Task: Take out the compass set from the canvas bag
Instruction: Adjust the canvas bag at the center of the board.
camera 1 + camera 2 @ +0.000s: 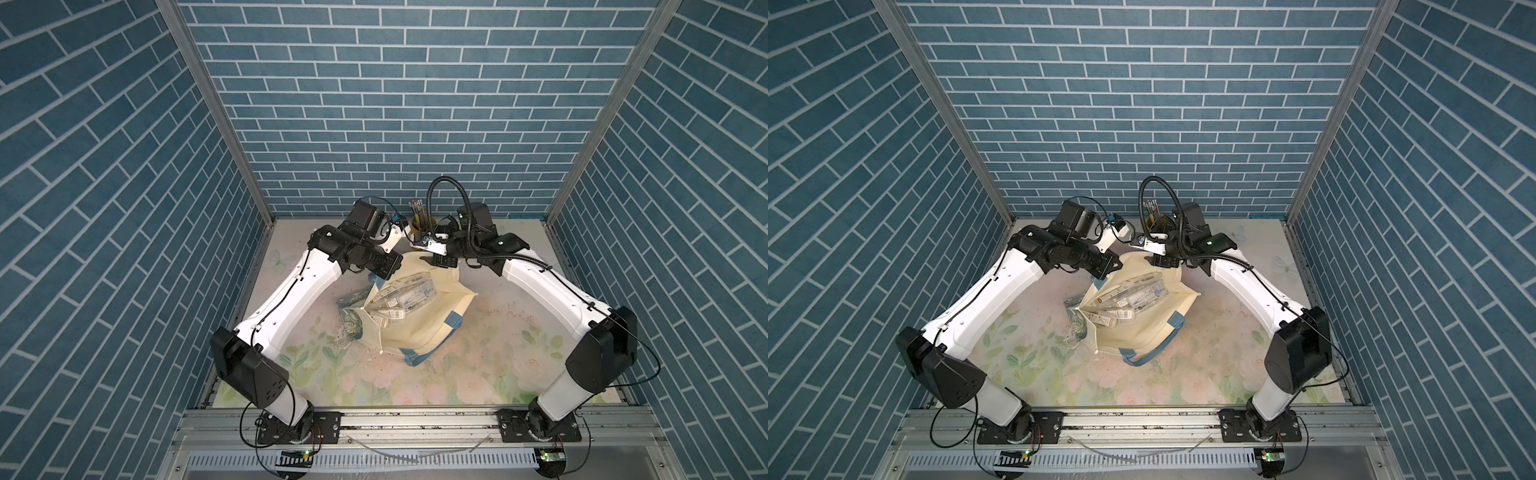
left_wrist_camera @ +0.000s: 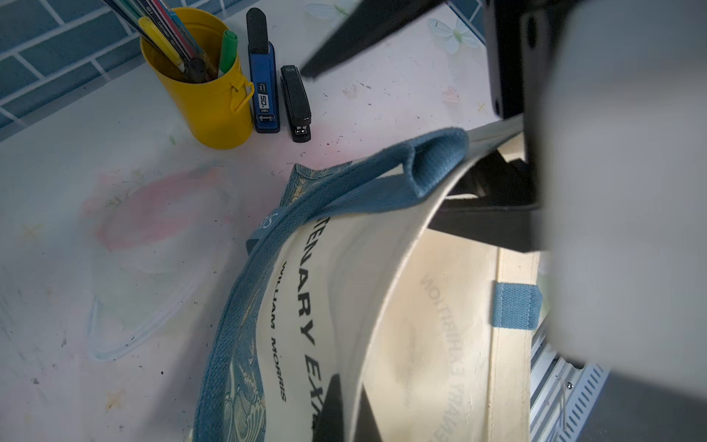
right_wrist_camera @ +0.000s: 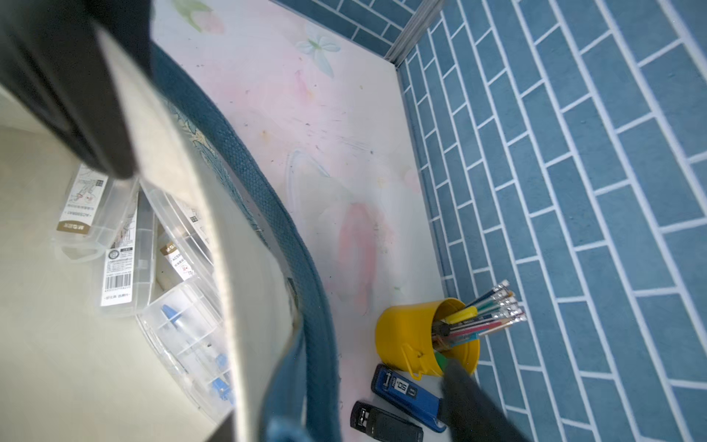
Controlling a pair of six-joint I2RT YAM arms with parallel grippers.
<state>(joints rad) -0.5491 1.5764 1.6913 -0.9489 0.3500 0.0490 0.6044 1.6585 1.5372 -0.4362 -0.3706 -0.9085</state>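
Count: one canvas bag (image 1: 419, 328) with two light blue strap handles (image 1: 432, 347). Inside it are at least four clear compass set cases (image 3: 183, 336); exact number unclear. One yellow cup (image 2: 206, 99) of pens (image 2: 160, 34), one blue stapler (image 2: 264, 95), one black stapler (image 2: 296, 103), two arms (image 1: 291, 299).

Bag: centre of surface (image 1: 478, 374), mouth up. Long axis runs about 9 to 3 o'clock, teal leaf panel (image 1: 351, 318) at the 9 o'clock end. Cases lie piled, long axes about 8 to 2 o'clock.

Left pincer (image 2: 350, 386): closed on the bag's rim at 11 o'clock.

Right pincer (image 3: 283, 268): fingers apart, astride the rim and a strap at 1 o'clock, gripping nothing.

Cup and staplers: 12 o'clock of the bag, by the back wall.

Surface: pale floral print, speckled.

Room: blue brick-pattern walls (image 1: 395, 104) on three sides, aluminium corner posts (image 1: 216, 108).
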